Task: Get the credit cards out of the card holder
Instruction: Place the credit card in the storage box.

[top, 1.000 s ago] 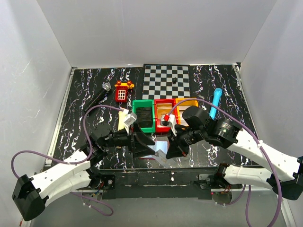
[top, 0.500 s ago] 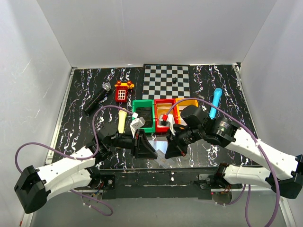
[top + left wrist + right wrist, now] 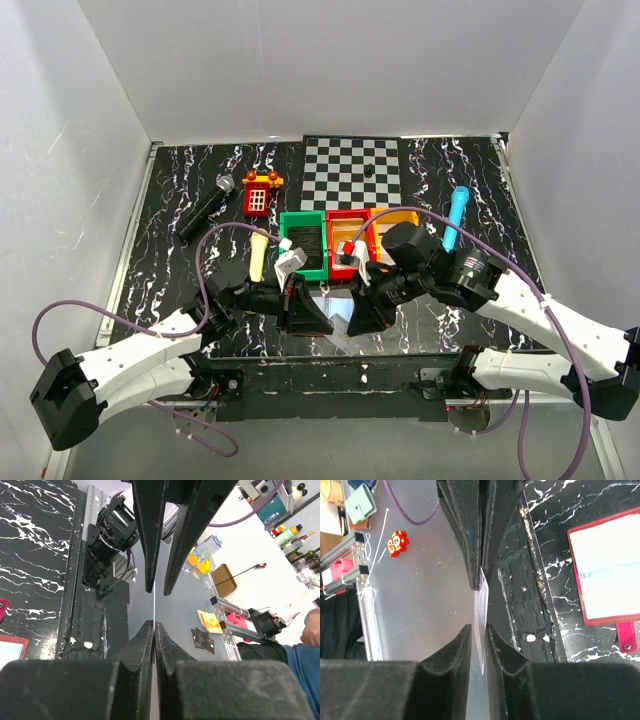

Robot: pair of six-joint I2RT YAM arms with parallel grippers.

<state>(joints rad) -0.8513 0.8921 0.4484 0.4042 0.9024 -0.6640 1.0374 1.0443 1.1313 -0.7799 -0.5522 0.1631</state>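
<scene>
Top view, change: a second ago the left gripper (image 3: 322,322) sat higher with its jaws apart. Now it meets the right gripper (image 3: 350,322) tip to tip at lower centre. The yellow stick (image 3: 258,258), then half covered by the left arm, is in plain sight.
Top view, count: three bins in a row, the green bin (image 3: 302,245), red bin (image 3: 348,238) and orange bin (image 3: 392,222); one microphone (image 3: 205,207); one chessboard (image 3: 352,170).
Left wrist, left gripper: jaws pressed together on one credit card (image 3: 154,610), which shows edge-on as a thin pale line at frame centre.
Left wrist, right gripper: its two fingers reach down from the top edge, one on each side of that card.
Left wrist, card holder (image 3: 12,645): only a corner shows at the lower left edge, flat on the marbled table (image 3: 35,540).
Right wrist, right gripper: jaws slightly parted, with the card standing between them.
Right wrist, card holder: right side of the frame, flat on the table and apart from the card. It has a dark-red rim around a pale sleeve and a red tab at lower right.
Right wrist, count: one card, one holder.
</scene>
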